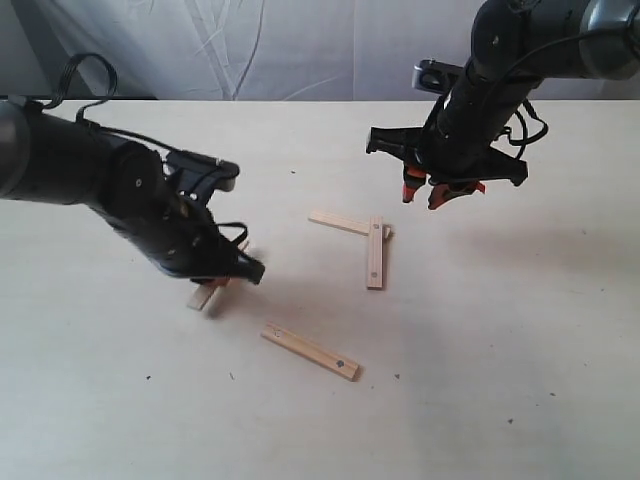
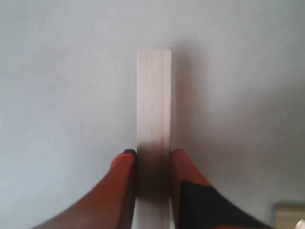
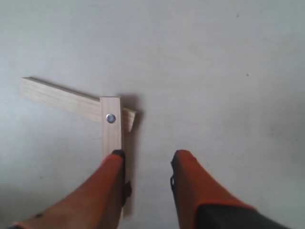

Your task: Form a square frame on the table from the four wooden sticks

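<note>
My left gripper is shut on a plain wooden stick, held low over the table; the stick's end pokes out below the fingers. Two more sticks form an L at the middle: a plain one lying under the end of a holed one. The same L corner shows in the right wrist view. A fourth stick, with a hole near each end, lies alone nearer the front. My right gripper hovers open above and right of the L, holding nothing.
A white cloth backdrop hangs behind the table's far edge. Small dark specks dot the tabletop. The corner of another stick peeks into the left wrist view.
</note>
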You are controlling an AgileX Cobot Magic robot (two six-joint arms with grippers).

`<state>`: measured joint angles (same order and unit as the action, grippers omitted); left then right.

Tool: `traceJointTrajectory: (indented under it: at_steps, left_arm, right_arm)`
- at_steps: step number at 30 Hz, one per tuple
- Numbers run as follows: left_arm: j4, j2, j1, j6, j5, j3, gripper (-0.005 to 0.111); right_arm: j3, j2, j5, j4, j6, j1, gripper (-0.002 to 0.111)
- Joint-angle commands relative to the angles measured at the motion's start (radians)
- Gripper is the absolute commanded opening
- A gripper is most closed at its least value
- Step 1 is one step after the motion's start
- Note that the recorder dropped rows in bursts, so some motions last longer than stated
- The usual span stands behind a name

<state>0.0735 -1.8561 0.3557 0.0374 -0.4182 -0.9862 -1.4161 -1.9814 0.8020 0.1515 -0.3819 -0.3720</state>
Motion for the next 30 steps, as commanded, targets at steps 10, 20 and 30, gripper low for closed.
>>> traceJointTrajectory:
  at_steps: [10,20,30]
  left_arm:
    - [0.075,-0.171,0.105,0.004,0.061,-0.271,0.000]
    - [0.080,-0.234,0.109,0.004,0.065,-0.343,0.000]
    - [0.077,-0.261,0.125,0.000,0.077,-0.343,0.000]
  right_arm:
    - [-0.003,0.001,-0.021,0.010,0.017,0.080,0.034]
    - [-0.003,0.001,-0.056,0.008,0.023,0.080,0.034]
    - [-0.003,0.001,-0.056,0.015,0.023,0.080,0.034]
